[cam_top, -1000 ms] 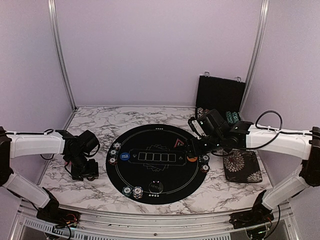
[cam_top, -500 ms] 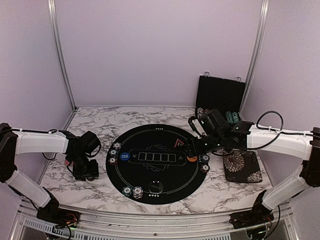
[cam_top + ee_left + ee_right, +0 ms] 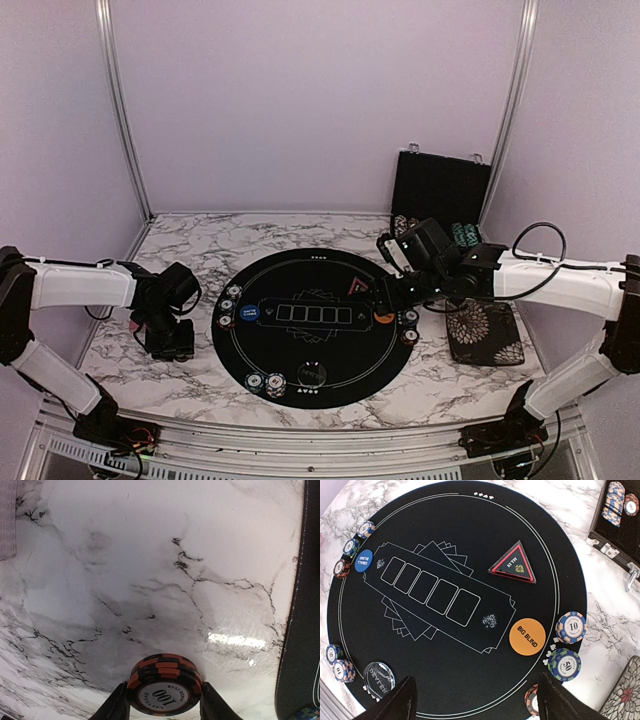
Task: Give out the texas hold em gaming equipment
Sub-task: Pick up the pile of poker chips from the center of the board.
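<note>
My left gripper [image 3: 168, 345] is shut on a small stack of black-and-orange "100" chips [image 3: 164, 687], held low over the marble left of the round black mat [image 3: 310, 335]. My right gripper [image 3: 386, 300] is open and empty above the mat's right side, its fingers [image 3: 395, 702] wide apart. Below it lie the orange Big Blind button [image 3: 527, 636], a blue "10" chip stack [image 3: 571, 627], a green "50" stack [image 3: 564, 663] and an orange stack [image 3: 532, 700]. The blue Small Blind button [image 3: 364, 560] and several chip stacks [image 3: 351, 546] sit at the mat's left. No playing cards show.
A clear dealer button [image 3: 379, 676] and two chip stacks [image 3: 343, 670] sit at the mat's near edge. A red triangular All In marker [image 3: 514, 565] lies on the mat. The open black chip case [image 3: 440, 190] stands back right. A floral pad [image 3: 482, 332] lies right.
My left gripper has shifted slightly nearer and lower over the marble with the chips. The right arm has not moved.
</note>
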You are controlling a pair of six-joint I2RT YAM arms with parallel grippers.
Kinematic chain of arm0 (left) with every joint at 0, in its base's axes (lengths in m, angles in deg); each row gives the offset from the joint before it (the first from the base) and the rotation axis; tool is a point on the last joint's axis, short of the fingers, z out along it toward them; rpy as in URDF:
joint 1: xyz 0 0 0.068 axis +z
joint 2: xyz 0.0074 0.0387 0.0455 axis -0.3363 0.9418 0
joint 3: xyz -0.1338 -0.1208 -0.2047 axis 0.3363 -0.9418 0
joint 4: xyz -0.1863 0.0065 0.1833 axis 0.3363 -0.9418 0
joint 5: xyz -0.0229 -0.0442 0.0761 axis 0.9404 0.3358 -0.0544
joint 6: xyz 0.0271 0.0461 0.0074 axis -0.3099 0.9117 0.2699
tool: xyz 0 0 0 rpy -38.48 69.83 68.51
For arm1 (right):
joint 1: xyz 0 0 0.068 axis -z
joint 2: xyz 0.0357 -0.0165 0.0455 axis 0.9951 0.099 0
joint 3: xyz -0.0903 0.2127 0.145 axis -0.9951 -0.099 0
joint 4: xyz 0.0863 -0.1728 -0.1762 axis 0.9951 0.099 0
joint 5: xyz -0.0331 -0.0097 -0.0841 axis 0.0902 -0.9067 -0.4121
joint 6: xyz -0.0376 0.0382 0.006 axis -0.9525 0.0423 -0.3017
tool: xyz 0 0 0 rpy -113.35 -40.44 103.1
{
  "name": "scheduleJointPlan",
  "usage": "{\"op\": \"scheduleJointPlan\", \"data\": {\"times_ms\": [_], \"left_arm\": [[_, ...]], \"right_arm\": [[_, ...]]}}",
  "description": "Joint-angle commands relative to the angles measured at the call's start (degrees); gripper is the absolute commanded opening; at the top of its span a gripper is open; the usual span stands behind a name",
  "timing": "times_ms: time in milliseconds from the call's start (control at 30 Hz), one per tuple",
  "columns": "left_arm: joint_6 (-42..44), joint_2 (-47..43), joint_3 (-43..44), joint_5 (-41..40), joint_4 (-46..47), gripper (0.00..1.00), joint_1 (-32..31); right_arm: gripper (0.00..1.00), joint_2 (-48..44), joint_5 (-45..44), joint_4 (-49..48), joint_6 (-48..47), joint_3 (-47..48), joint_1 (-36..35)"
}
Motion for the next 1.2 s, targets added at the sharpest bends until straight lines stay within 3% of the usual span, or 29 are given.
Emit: {"op": "scheduleJointPlan", "data": {"times_ms": [0, 633, 1167], "left_arm": [[0.94, 0.38, -0.98, 0.13, -1.13, 0.48, 0.31], [3.40, 1.37, 0.69, 0.38, -2.26, 0.41, 0.07], [3.16, -0.31, 4.24, -1.59, -5.91, 0.40, -4.29]], "right_arm": [[0.80, -1.26, 0.12, -1.31, 0.06, -0.29, 0.48], [0.80, -1.48, 0.11, -1.59, -0.02, -0.74, 0.47], [0.81, -0.23, -0.17, -1.69, -0.42, -0.12, 0.55]]}}
